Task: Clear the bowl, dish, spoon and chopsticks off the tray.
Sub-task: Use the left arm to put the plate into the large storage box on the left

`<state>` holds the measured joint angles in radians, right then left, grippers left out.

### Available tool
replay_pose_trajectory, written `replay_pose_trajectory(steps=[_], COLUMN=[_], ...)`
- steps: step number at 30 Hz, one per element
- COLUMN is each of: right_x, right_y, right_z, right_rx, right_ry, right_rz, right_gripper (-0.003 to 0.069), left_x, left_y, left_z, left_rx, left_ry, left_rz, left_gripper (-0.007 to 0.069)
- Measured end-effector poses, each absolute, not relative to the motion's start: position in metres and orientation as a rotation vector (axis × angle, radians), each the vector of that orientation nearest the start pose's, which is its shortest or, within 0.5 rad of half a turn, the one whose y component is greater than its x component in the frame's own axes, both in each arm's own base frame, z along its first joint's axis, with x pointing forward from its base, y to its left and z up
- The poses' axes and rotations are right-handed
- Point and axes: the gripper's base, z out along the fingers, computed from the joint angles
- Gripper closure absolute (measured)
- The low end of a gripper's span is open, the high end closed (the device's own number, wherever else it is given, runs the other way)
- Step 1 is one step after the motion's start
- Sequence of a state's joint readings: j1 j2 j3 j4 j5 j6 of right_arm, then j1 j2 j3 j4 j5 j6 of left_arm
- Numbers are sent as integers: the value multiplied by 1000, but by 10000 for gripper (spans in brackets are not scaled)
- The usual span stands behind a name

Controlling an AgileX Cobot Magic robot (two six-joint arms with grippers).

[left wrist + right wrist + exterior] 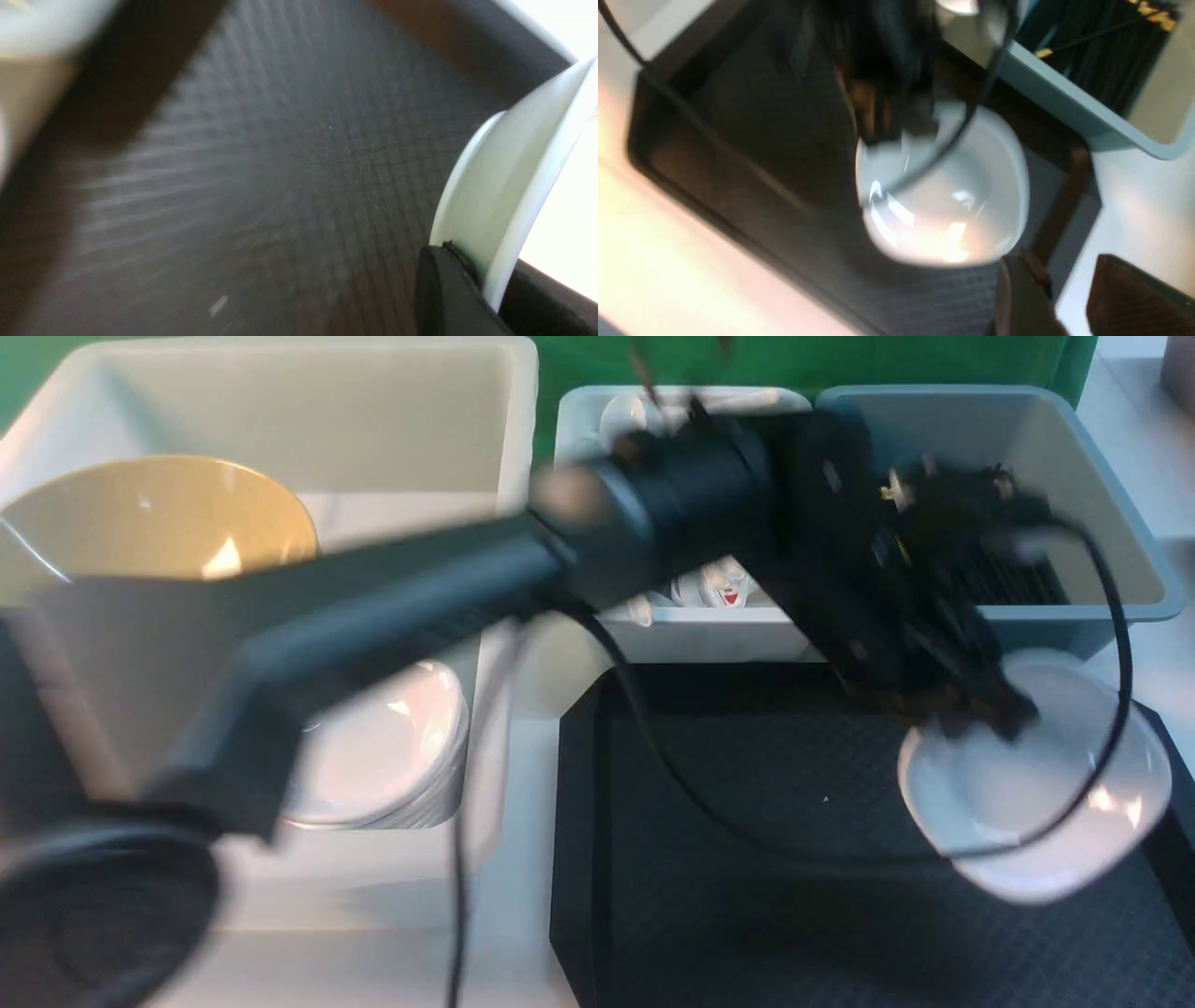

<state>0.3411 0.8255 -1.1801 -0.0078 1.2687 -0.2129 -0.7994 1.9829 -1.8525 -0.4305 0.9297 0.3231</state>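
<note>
Progress looks far along, judging by how things lie. Only one piece is held in the air above the black tray [747,933]: the small white dish [1036,803], at the right of the front view, near the tray's right rim. The textured surface is bare, with no bowl, spoon or chopsticks on it.

A tan bowl [159,518] lies in the big white tub [509,448] at the upper left, with a stack of white dishes [383,756] below it in the frame. Above the tray are two grey-blue bins. The nearer-centre bin [709,635] holds white spoons [714,586], and the right-hand bin [1134,551] holds black chopsticks [1092,56] with gold bands. I would guess the task's bowl, spoon and chopsticks are among those, though they cannot be told apart from their neighbours.

The left arm stretches across the frame from lower left to right. The left gripper [971,723] is clenched on the dish's upper-left rim, and the left wrist view shows the white edge pinched between the two black fingers. The dish is clear of the tray, not only tipped.

The right gripper [1064,280] shows at the bottom right of its own wrist view, jaws apart with nothing between them.

What is left, as I judge it, is carrying the dish to the stack in the tub.
</note>
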Motion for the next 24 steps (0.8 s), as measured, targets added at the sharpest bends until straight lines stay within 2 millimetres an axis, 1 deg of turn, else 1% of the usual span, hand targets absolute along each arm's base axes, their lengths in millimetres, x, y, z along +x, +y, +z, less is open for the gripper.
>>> replay_pose_trajectory(steps=[2,3,4,5,6,7,8,10,12,13,14,16,17,18,21,24], right_x=[108,109,110,112,115,117,121,130,141,146,149,157,158,162,168,169], right_y=[43,48,51,54,58,62,66,74,82,86,89,93,93,95,97,97], right_z=[417,418,419,419,419,419,419,418,418,419,420,421,421,421,419,419], right_rx=[-687,-706,-730,-751,-778,-803,-829,-872,-900,-910,-914,-911,-909,-904,-902,-901], right_ry=[2300,2294,2288,2285,2281,2277,2271,2261,2242,2219,2204,2181,2179,2169,2163,2163], right_rz=[119,169,208,228,265,301,324,380,433,460,479,495,497,499,494,493], right_gripper=[419,420,425,434,452,470,498,562,613,624,624,624,624,624,624,624], left_x=[287,284,281,278,274,272,268,258,247,240,235,229,229,228,232,240], left_y=[-308,-282,-259,-240,-216,-201,-177,-132,-92,-73,-60,-39,-39,-28,-17,-15], left_z=[355,376,391,402,411,413,417,417,410,404,398,386,384,373,354,346], left_rx=[1171,1129,1087,1050,994,955,884,720,560,477,412,304,303,242,189,203], left_ry=[2240,2241,2246,2249,2268,2292,2315,2368,2406,2424,2438,2465,2468,2495,2522,2516], left_rz=[-689,-664,-639,-615,-580,-559,-524,-455,-393,-361,-339,-304,-304,-285,-259,-250], left_gripper=[624,624,624,624,624,624,624,624,624,624,624,624,624,624,624,624])
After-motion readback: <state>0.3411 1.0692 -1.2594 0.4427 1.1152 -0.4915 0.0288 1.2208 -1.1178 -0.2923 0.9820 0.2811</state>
